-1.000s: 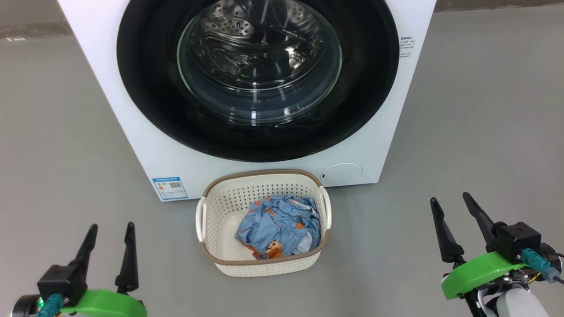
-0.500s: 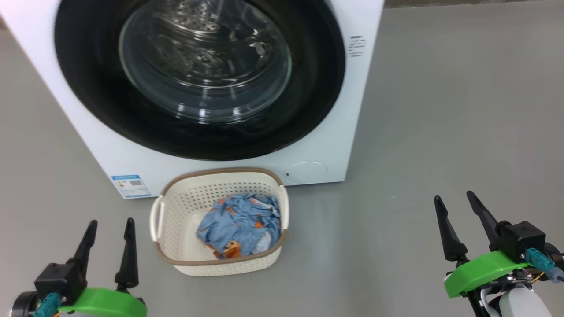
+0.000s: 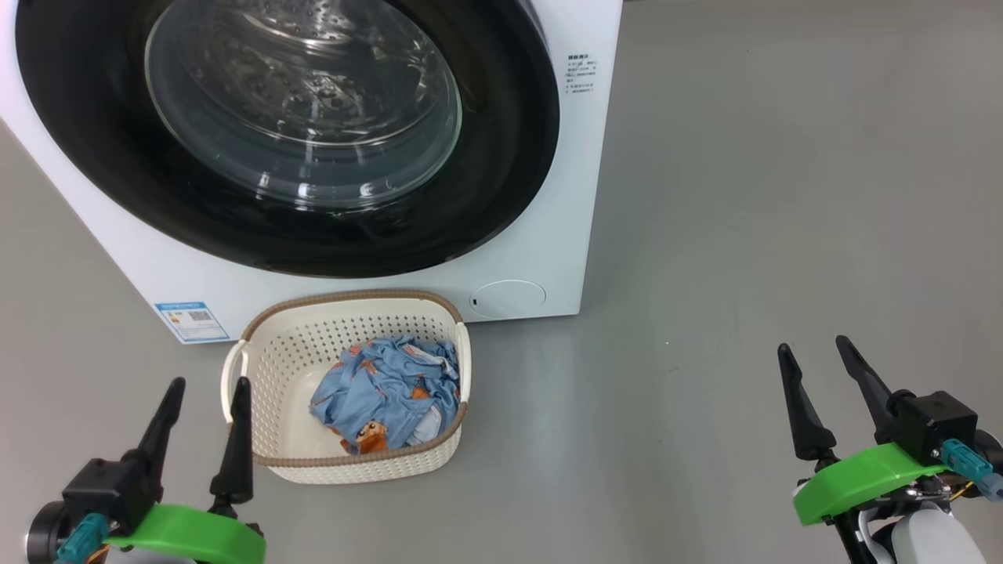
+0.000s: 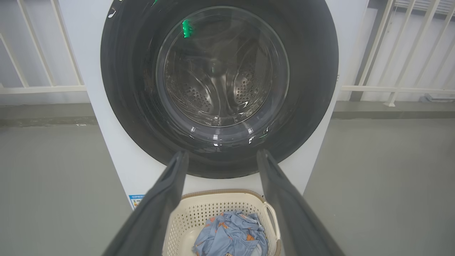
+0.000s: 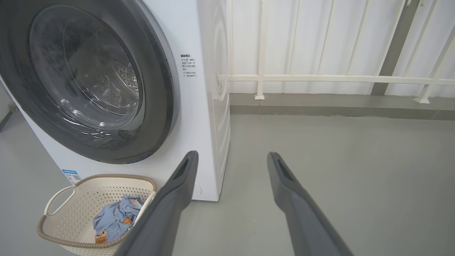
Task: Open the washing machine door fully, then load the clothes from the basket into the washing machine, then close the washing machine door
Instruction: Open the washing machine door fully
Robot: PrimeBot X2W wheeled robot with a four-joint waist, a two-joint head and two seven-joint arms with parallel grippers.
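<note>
The washing machine door [image 3: 290,117] sits shut, flush against the front of the white washing machine [image 3: 564,196], and the steel drum shows through its bulging glass. On the floor [image 3: 744,235] just in front of the machine, below the door and between the blue label [image 3: 192,319] and the small round flap [image 3: 508,298], stands the basket [image 3: 345,298]. The light blue clothes [image 3: 384,384] lie crumpled in its right half. The left gripper [image 3: 210,384] hovers close by the basket's left side, fingers spread wide and empty. The right gripper [image 3: 812,343] hangs well apart to the right over bare floor, equally wide and empty. A white railing [image 5: 320,78] runs behind the machine.
</note>
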